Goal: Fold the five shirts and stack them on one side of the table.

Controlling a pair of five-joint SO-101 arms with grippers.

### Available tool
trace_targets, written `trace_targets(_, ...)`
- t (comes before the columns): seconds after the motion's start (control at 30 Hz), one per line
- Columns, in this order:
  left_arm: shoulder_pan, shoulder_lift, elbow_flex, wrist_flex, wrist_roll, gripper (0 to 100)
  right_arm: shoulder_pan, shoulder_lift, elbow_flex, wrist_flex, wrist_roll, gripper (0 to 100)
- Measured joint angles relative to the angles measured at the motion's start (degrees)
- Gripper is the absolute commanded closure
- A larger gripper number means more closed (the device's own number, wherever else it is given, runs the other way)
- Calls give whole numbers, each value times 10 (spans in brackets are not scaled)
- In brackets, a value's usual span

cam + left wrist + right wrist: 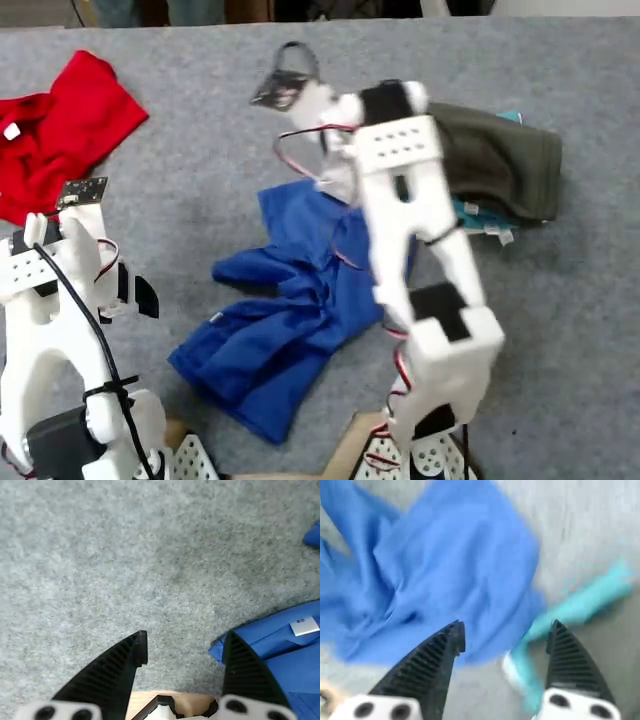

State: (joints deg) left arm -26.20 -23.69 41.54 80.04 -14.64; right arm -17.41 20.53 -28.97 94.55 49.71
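Blue shirt (280, 330) crumpled, unfolded; R jaws spread above it, prob. clear.

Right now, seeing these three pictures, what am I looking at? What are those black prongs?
Two small white robot arms sit side by side at a grey-covered table. One picture looks down from above; the other two come from cameras on each arm's wrist, so the black prongs are that arm's own claw. The left claw is open above bare table, beside a crumpled blue shirt. The right claw is open over that blue shirt and a teal shirt. A red shirt lies on the left arm's side, and a dark green shirt rests on the teal one. Nothing is held.
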Motion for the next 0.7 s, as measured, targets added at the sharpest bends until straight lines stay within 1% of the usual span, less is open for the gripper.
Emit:
trace_targets(0.07, 0, 0, 0, 0, 0, 748, -24, 55, -43, -13, 40, 808)
trace_targets(0.17, 0, 0, 0, 0, 0, 748, -54, 149, -123, -25, 69, 889)
trace_targets(0.23, 0, 0, 0, 0, 0, 748, -56, 215, -186, -44, 96, 914)
trace_targets(0.33, 0, 2, 0, 0, 0, 748, -55, 314, -292, -58, 106, 881)
trace_targets(0.4, 0, 2, 0, -17, 11, 744, -58, 372, -362, -58, 108, 850)
trace_targets(0.53, 0, 2, 32, -96, 73, 743, -77, 460, -483, -21, 117, 830)
trace_targets(0.7, 0, 2, 76, -164, 94, 743, -92, 513, -520, 11, 165, 829)
